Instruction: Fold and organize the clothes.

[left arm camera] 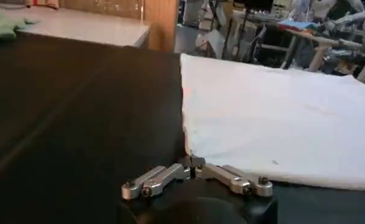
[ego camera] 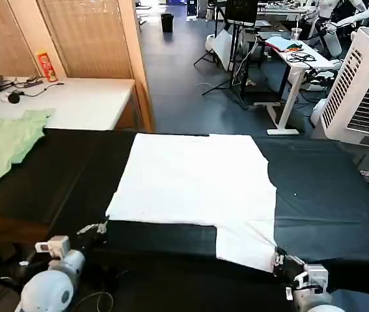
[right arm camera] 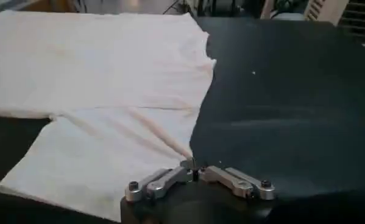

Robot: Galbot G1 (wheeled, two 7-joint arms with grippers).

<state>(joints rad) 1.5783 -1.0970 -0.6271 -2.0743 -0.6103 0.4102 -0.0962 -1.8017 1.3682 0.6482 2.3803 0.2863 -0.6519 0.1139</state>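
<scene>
White tee [ego camera: 194,179] lies flat on black table [ego camera: 327,201], print not visible. Left gripper [ego camera: 98,229] is clamped on tee's near-left corner; right gripper [ego camera: 280,260] is clamped on near-right sleeve corner. Green garment [ego camera: 5,143] sits far left, well apart.

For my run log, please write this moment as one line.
left gripper: shut on T-shirt near corner | right gripper: shut on T-shirt sleeve corner | T-shirt: flat on table

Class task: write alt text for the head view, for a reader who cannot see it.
A white T-shirt lies spread on a black table. The left gripper pinches its near left corner, and the right gripper pinches its near sleeve. A pale green garment lies far left.
</scene>
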